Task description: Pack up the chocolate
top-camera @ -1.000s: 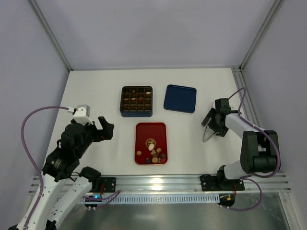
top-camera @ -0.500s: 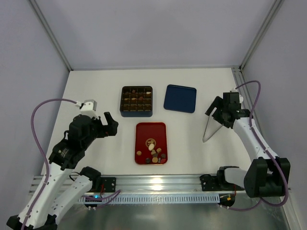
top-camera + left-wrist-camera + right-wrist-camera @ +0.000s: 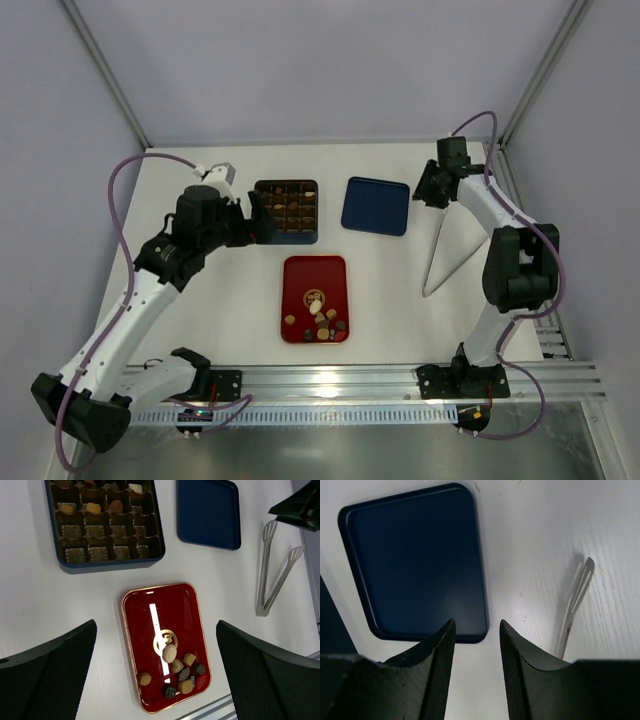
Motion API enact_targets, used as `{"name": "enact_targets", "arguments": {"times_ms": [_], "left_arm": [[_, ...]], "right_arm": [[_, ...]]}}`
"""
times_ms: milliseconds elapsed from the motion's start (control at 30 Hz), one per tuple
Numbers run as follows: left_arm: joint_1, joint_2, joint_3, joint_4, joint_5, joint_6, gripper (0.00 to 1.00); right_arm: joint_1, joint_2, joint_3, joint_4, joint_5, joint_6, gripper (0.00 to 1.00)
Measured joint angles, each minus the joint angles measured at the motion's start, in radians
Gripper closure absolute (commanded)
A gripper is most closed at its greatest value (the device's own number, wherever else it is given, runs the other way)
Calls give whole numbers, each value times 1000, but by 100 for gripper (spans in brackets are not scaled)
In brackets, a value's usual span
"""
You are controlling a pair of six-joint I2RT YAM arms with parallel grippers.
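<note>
A: Red tray (image 3: 135, 630) sits out in front of the left claw (image 3: 256, 222), whose fingers are spread wide with nothing held. The chocolate (image 3: 176, 672) is heaped at the tray's end nearest the wrist.

B: And the right claw (image 3: 476, 626)?

A: Parted slightly, empty, by the blue lid (image 3: 415, 560). The tongs (image 3: 575, 602) lie just beside it. I'd drop onto one candy at the heap's edge and pinch gently.

B: The box (image 3: 107, 564)?

A: Ahead of the left claw. Its rear cells hold pieces and the front rows look bare.

The left gripper (image 3: 252, 222) has swung far and right to the box (image 3: 285, 211); the right gripper (image 3: 424, 190) has moved far, past the tongs (image 3: 438, 255), beside the lid (image 3: 375, 205).
</note>
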Motion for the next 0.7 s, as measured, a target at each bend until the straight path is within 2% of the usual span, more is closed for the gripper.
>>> {"name": "enact_targets", "arguments": {"times_ms": [133, 300, 700], "left_arm": [[-7, 109, 58, 42, 46, -21, 0], [-18, 246, 148, 71, 98, -38, 0], [-23, 680, 443, 172, 248, -52, 0]], "right_arm": [[8, 182, 102, -7, -29, -12, 59], [21, 330, 205, -40, -34, -21, 63], [56, 411, 344, -107, 34, -36, 68]]}}
